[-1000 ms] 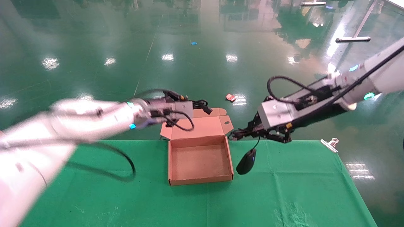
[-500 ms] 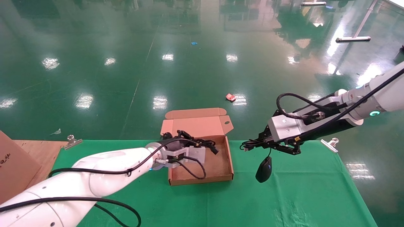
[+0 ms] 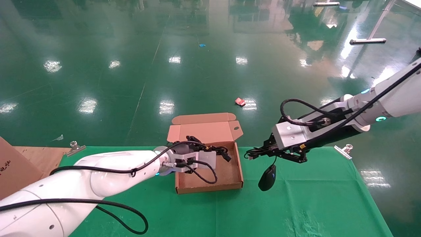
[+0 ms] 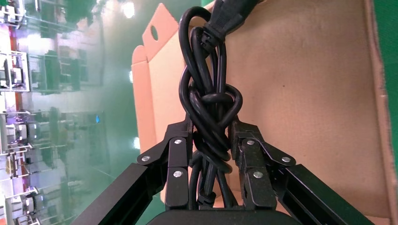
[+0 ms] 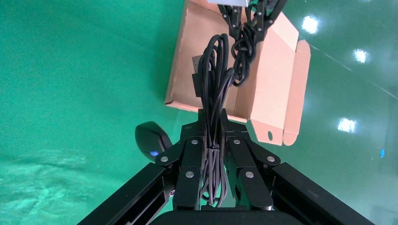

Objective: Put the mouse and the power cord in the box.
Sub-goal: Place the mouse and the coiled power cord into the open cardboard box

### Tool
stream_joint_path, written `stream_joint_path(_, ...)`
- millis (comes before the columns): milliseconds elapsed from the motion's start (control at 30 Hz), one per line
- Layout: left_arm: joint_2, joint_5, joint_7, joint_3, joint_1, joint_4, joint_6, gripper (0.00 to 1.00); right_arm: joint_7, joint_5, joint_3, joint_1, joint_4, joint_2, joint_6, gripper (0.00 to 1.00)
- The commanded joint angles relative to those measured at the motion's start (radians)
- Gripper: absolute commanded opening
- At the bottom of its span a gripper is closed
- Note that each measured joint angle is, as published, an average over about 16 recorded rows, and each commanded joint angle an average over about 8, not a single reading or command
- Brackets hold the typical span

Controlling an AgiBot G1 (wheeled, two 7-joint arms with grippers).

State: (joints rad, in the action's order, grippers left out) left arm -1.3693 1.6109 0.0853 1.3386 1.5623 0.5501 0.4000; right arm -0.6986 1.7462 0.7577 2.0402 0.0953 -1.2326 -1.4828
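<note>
Right pincer (image 3: 263, 152) shifted toward box (image 3: 241, 171), clenching mouse (image 3: 267, 177) wire, left pincer (image 3: 219, 154) gripping power cord (image 4: 211, 117) over box

Green-clothed table (image 3: 312, 204) bearing open box (image 3: 227, 174)

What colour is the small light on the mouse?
Blue. The light on the black mouse shows best in the right wrist view.

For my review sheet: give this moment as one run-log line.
left gripper: shut on power cord, over open box | right gripper: shut on mouse wire | mouse: dangling beside box, not in
</note>
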Motion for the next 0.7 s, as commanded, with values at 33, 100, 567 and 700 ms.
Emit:
stream_joint_path(33,0.0,-0.013,0.005,0.008,0.002,-0.002,-0.003,1.0,0.001,-0.001,0.0,0.0,-0.003,-0.006,0.0,0.0)
stream_joint_path(100,0.0,-0.024,0.01,0.016,0.004,-0.004,-0.005,1.0,0.004,0.0,0.0,0.003,-0.005,-0.014,0.001,0.0)
stream_joint_path(567,0.079,-0.181,0.139,-0.016,0.084,0.032,0.138,1.0,0.04,0.002,0.003,0.025,-0.005,-0.099,0.052,0.0)
stream_joint_path(700,0.19,-0.289,0.238,-0.08,0.09,0.078,0.246,1.0,0.06,-0.003,0.005,0.013,0.026,-0.12,0.077,0.0)
